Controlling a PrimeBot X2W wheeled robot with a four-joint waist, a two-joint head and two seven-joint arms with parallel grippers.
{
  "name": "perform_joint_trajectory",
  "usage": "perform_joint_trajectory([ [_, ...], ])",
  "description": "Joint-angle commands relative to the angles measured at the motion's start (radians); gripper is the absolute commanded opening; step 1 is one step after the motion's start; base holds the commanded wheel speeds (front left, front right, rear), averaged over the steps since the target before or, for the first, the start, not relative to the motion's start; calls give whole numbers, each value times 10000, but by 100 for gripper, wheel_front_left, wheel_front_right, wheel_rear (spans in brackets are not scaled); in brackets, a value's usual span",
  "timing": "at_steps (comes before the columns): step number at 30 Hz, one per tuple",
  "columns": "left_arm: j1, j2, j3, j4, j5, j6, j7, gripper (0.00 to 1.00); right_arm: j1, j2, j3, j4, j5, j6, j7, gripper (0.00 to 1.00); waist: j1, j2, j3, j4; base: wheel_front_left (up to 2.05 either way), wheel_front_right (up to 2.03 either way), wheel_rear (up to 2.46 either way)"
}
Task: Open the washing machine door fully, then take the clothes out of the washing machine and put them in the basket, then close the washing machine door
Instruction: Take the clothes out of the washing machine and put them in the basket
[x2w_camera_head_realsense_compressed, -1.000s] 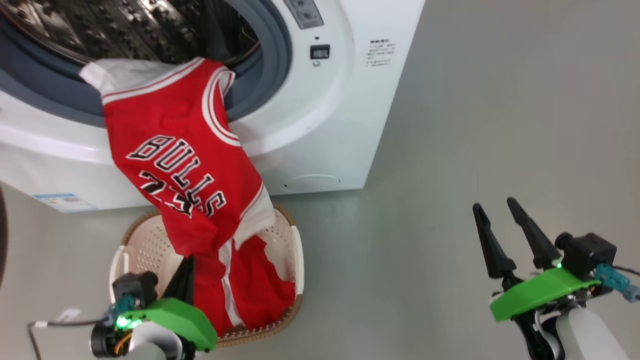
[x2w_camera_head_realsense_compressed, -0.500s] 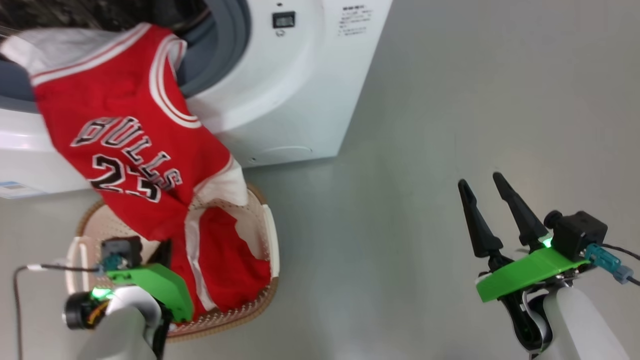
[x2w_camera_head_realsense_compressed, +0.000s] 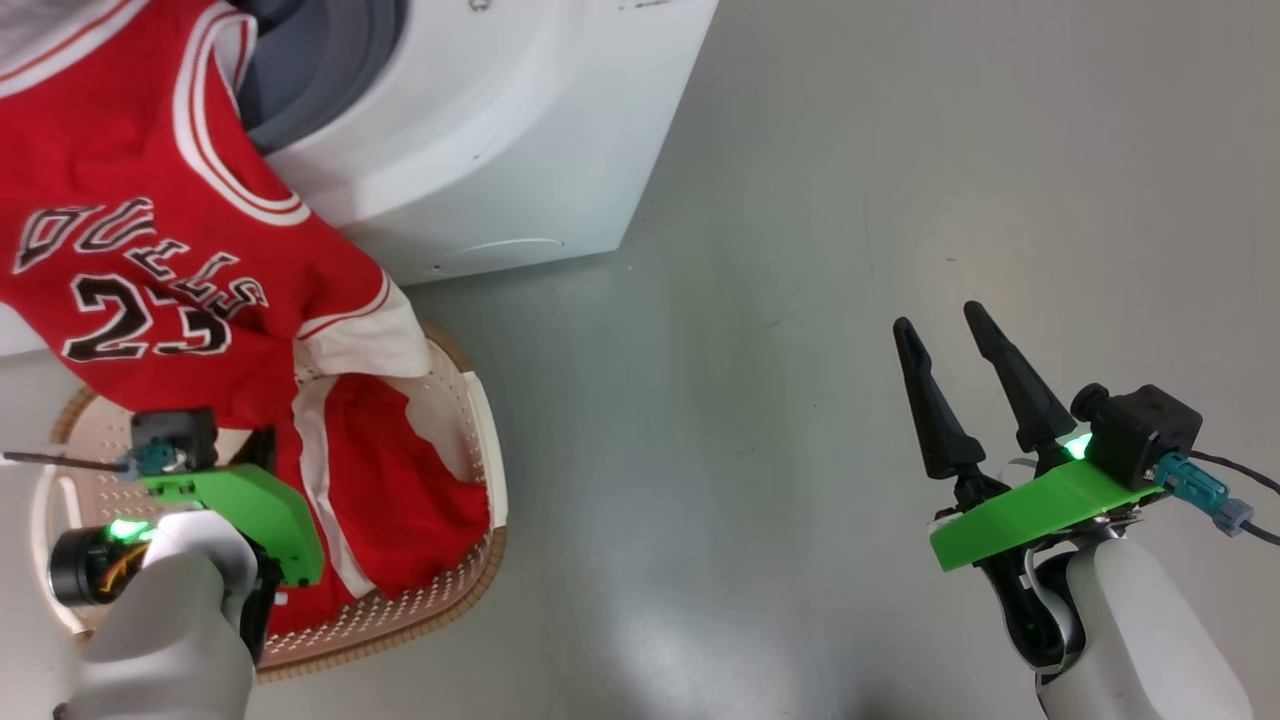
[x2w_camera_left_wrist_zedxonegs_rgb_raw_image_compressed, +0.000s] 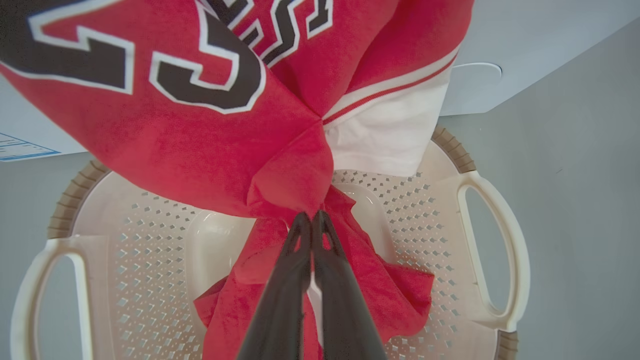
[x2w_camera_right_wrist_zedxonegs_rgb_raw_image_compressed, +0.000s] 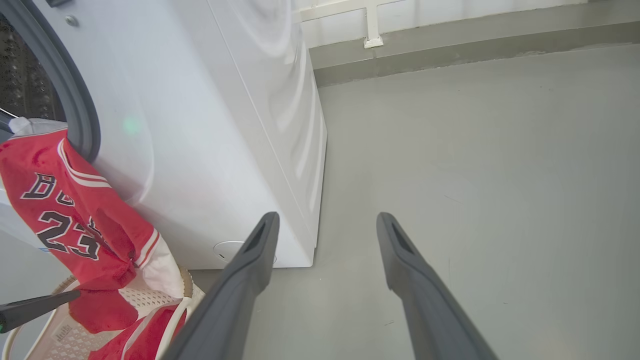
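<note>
The big white boxy washing machine (x2w_camera_head_realsense_compressed: 480, 130) stands on the grey floor (x2w_camera_head_realsense_compressed: 800, 300); the bright red BULLS 23 jersey (x2w_camera_head_realsense_compressed: 150, 180) drapes from its opening into the small cream perforated basket (x2w_camera_head_realsense_compressed: 480, 440) just in front; the left gripper (x2w_camera_left_wrist_zedxonegs_rgb_raw_image_compressed: 311, 220) has its jaws pinching the jersey's fabric above the basket; the right gripper (x2w_camera_head_realsense_compressed: 938, 317) hovers well apart, jaws spread.

a laundry spot in a plain, bare room — a white front-loading washing machine (x2w_camera_right_wrist_zedxonegs_rgb_raw_image_compressed: 225, 125) stands on a smooth grey floor (x2w_camera_head_realsense_compressed: 850, 200) near a white wall (x2w_camera_right_wrist_zedxonegs_rgb_raw_image_compressed: 500, 5) with grey skirting (x2w_camera_right_wrist_zedxonegs_rgb_raw_image_compressed: 450, 50), a cream basket (x2w_camera_left_wrist_zedxonegs_rgb_raw_image_compressed: 150, 260) at its foot.
</note>
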Motion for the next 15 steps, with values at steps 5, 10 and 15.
perform_joint_trajectory([
  [5, -159, 394, 233, -5, -240, -22, -63, 100, -3, 38, 151, -159, -27, 16, -120, 100, 0, 0, 49, -12, 0, 0, 0],
  [10, -18, 272, 248, 15, -425, -26, -171, 100, -24, 33, 197, -70, -29, 16, -120, 100, 0, 0, -216, 167, 0, 0, 0],
  [15, 143, 63, 208, 21, -613, -29, -338, 100, 53, -15, 208, 10, -16, 16, -120, 100, 0, 0, -551, 378, 0, 0, 0],
])
